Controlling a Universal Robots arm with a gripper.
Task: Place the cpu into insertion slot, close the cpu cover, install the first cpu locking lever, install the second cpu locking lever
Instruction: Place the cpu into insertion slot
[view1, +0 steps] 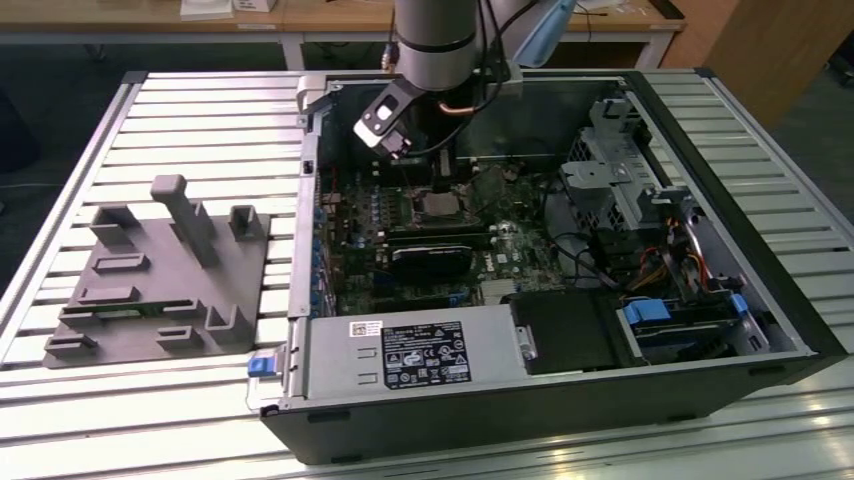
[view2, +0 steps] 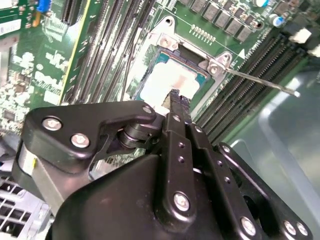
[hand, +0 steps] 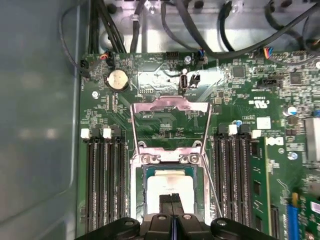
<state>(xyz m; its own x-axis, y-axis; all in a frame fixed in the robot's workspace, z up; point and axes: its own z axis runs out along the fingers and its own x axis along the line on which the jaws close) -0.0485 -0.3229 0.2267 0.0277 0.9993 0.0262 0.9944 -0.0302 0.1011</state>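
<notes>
The cpu (hand: 170, 186) lies flat in the insertion slot (hand: 141, 192), its pale face up, and it also shows in the second wrist view (view2: 167, 80) and the exterior view (view1: 438, 206). The cpu cover (hand: 170, 103) stands flipped open beyond the slot, its window showing green board. My gripper (hand: 171, 202) is shut with the fingertips pressed together, nothing between them. The tips sit right over the near edge of the cpu (view2: 176, 97), touching it or just above it. One thin locking lever (view2: 260, 82) sticks out free beside the slot, and it shows in the first wrist view as well (hand: 212, 192).
The open computer case (view1: 787, 330) lies on a slatted metal table (view1: 200, 110). Memory slots (hand: 102, 185) flank the socket on both sides. A black card (view1: 430, 262), a power supply (view1: 414, 355) and drive cages (view1: 621, 165) crowd the case. A grey fixture (view1: 160, 280) stands at the exterior view's left.
</notes>
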